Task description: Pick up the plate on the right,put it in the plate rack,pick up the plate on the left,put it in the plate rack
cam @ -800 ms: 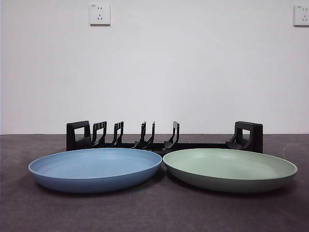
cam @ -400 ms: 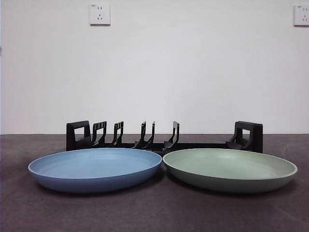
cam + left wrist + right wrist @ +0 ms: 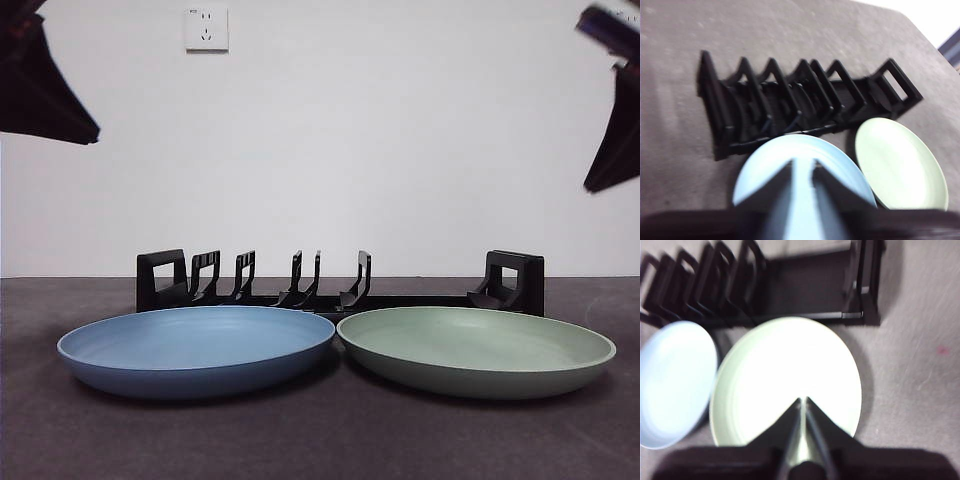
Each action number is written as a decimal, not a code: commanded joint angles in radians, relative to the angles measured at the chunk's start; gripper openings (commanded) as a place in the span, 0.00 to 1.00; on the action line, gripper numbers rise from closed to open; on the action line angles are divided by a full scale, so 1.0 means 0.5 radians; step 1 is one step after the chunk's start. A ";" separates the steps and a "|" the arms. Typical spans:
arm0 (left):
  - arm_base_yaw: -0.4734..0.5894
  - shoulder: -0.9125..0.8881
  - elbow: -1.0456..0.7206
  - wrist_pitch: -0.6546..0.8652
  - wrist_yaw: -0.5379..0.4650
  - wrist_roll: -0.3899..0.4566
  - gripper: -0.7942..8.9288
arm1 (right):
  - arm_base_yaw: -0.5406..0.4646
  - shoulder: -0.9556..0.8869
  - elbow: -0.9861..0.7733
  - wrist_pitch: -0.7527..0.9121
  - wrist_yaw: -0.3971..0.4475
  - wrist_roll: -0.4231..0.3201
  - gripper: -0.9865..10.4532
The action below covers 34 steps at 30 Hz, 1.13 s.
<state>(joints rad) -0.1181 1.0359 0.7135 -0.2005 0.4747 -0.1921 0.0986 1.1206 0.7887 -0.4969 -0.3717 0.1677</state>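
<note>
I'd guess the green plate (image 3: 477, 350) is light, stiff, slick, so my nearly clenched, empty right gripper (image 3: 804, 401) should pinch its rim.

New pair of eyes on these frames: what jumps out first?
Two plates lie side by side at the front of the dark table: a blue plate and a green plate, rims nearly touching. Behind them runs the empty black plate rack. The left gripper hangs over the blue plate, the right gripper over the green.

No readable text, labels, brands or numbers on anything.
</note>
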 commanded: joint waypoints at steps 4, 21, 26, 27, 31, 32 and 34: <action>-0.117 -0.002 0.056 -0.009 0.011 0.026 0.35 | -0.001 0.182 0.005 0.012 0.014 -0.018 0.37; -0.808 -0.002 0.322 -0.125 -0.309 0.245 0.35 | -0.001 0.787 0.005 0.216 0.010 -0.003 0.27; -0.888 -0.002 0.322 -0.127 -0.394 0.290 0.35 | -0.001 0.885 0.005 0.228 0.013 0.027 0.24; -0.893 -0.002 0.322 -0.127 -0.396 0.290 0.35 | -0.001 0.897 0.005 0.227 0.016 0.027 0.20; -0.909 -0.001 0.322 -0.136 -0.425 0.344 0.35 | -0.001 0.916 0.005 0.228 0.023 0.031 0.07; -0.912 -0.001 0.322 -0.143 -0.425 0.359 0.35 | -0.001 0.915 0.005 0.229 0.023 0.039 0.07; -0.916 0.002 0.322 -0.163 -0.424 0.394 0.35 | -0.001 0.911 0.006 0.225 0.021 0.057 0.07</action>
<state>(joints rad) -0.5709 1.0351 0.8734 -0.2810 0.2646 -0.0257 0.0975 1.5692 0.7918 -0.3851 -0.3679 0.1879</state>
